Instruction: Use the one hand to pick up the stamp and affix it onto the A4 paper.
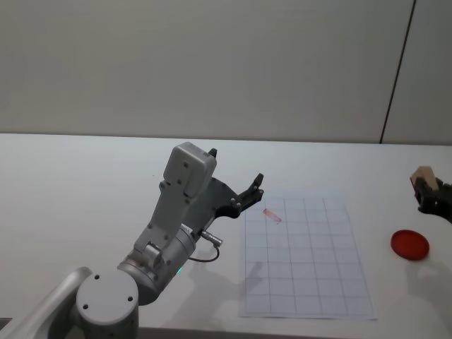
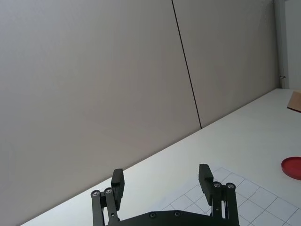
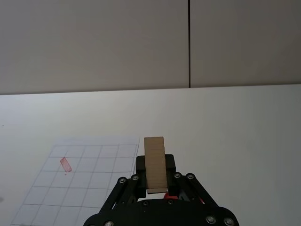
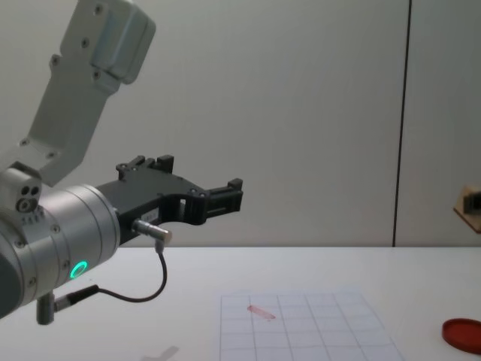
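Your right gripper [image 3: 155,188] clamped on the stamp [image 3: 154,164], raised right of the A4 paper [image 1: 304,258], left gripper [image 2: 162,181] spread wide, left of paper.

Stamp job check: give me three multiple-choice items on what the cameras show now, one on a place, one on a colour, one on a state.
1. Where is the stamp?
A. Lying on the paper
B. Held in the right end effector
C. On the red disc

2. What colour is the mark on the paper?
A. Red
B. Blue
C. Black

3. How is the left end effector?
A. Shut on the stamp
B. Open and holding nothing
C. Pressed flat on the paper

Answers:
1. B: the right wrist view shows the wooden block upright in the right end effector, off the paper's right side above the table.
2. A: a small red mark sits near the paper's far left corner.
3. B: its fingers stand apart, raised in the air.
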`<action>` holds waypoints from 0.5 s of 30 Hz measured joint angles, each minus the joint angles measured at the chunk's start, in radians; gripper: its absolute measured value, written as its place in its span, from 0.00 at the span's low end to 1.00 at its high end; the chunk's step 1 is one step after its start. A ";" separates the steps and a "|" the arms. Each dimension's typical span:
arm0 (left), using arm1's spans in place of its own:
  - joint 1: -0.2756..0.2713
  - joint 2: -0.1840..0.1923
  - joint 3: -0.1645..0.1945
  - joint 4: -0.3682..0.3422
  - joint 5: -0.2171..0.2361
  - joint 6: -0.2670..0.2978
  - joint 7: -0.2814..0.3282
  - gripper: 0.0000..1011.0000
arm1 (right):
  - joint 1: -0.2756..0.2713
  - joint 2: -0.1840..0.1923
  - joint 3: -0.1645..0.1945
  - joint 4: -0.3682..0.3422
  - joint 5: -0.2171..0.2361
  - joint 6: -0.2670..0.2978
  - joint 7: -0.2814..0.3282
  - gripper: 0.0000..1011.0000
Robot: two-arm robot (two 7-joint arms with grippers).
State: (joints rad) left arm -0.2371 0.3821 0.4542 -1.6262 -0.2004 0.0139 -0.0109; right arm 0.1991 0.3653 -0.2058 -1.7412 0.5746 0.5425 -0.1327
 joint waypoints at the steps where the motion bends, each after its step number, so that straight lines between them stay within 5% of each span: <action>1: 0.000 0.000 0.000 0.000 0.000 0.000 0.000 0.99 | 0.000 -0.001 0.001 0.005 0.002 0.002 -0.001 0.21; 15: 0.000 0.000 0.000 0.000 0.000 0.000 0.000 0.99 | 0.022 -0.017 0.004 0.093 0.010 0.020 -0.001 0.21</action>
State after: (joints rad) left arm -0.2371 0.3821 0.4542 -1.6262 -0.2004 0.0139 -0.0109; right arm 0.2207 0.3482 -0.2020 -1.6485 0.5843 0.5625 -0.1336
